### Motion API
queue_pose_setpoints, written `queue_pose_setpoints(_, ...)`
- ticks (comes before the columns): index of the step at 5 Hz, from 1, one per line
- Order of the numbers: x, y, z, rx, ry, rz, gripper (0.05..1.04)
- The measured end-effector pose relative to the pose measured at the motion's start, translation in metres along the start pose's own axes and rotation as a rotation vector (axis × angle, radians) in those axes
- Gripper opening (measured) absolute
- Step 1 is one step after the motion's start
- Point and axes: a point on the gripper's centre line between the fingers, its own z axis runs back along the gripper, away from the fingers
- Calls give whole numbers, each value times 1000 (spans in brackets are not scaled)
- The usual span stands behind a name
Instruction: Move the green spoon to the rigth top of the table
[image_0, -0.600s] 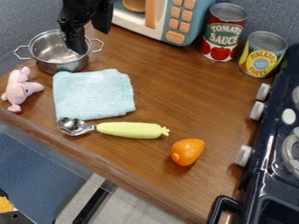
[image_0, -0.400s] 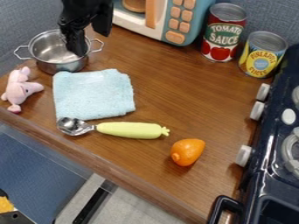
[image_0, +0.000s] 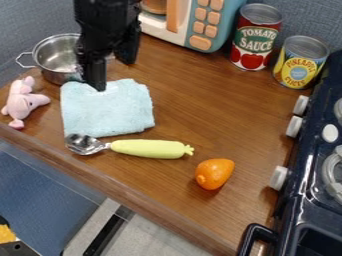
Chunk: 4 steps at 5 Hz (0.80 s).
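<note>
Claw (image_0: 113, 75) wide, jaws apart, nr towel's (image_0: 107, 111) far edge; green spoon (image_0: 137, 148) lies cam side of claw, just past towel. Handle (image_0: 160, 149) prob stiff, light, bit slick; metal head (image_0: 83, 144) prob heavier, so pinch across handle nr head end

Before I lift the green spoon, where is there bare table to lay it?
The widest bare patch lies between blue cloth and stove, with the cans behind and the orange toy in front. A narrower strip separates spoon and table's front edge. Pot, cloth and pink toy crowd the left.
</note>
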Motion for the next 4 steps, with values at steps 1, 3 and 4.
queue_pose_setpoints(1,-30,18,0,-13,12,-28,999)
queue_pose_setpoints(3,-65,31,-19,0,40,-55,999)
queue_pose_setpoints(4,-68,32,-30,8,44,-42,999)
